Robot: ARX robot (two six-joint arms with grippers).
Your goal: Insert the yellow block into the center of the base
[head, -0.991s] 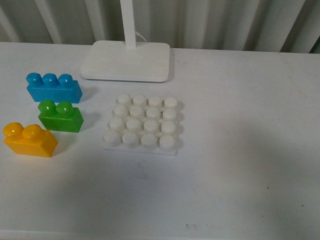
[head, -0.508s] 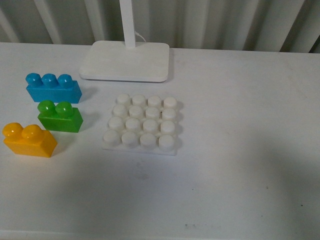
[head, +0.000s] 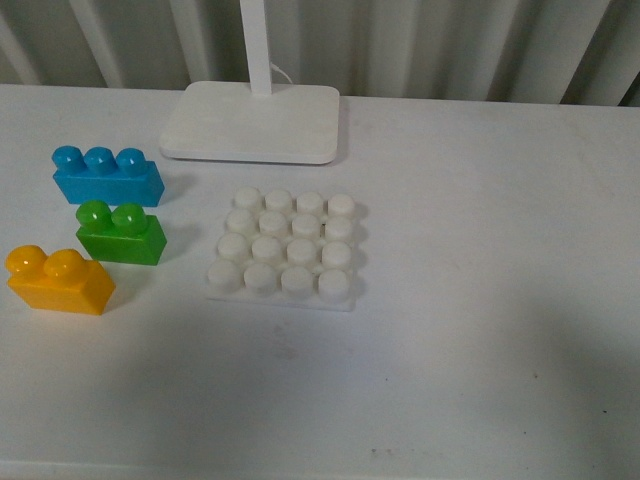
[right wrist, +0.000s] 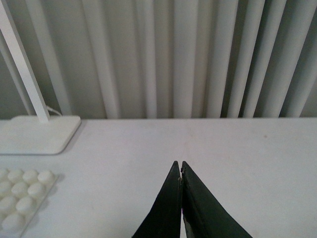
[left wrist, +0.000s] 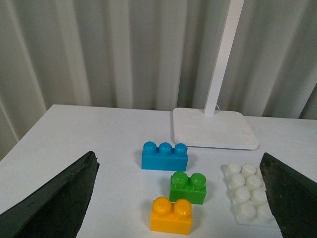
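Observation:
The yellow block (head: 60,280) lies at the table's near left, with two round studs on top. In the left wrist view the yellow block (left wrist: 172,215) sits low between my two dark fingers, at a distance from them. My left gripper (left wrist: 178,158) is open and holds nothing. The base (head: 285,298), a white square plate with a grid of studs, rests mid-table, and nothing stands on it. The base (left wrist: 247,198) lies to the block's right. My right gripper (right wrist: 179,164) is shut and empty above bare table, with the base (right wrist: 22,193) off to its side. Neither arm shows in the front view.
A green two-stud brick (head: 122,233) and a blue three-stud brick (head: 108,177) stand behind the yellow block, between it and the far edge. A white lamp foot (head: 252,122) with a pole stands behind the base. Pleated curtain closes the far side.

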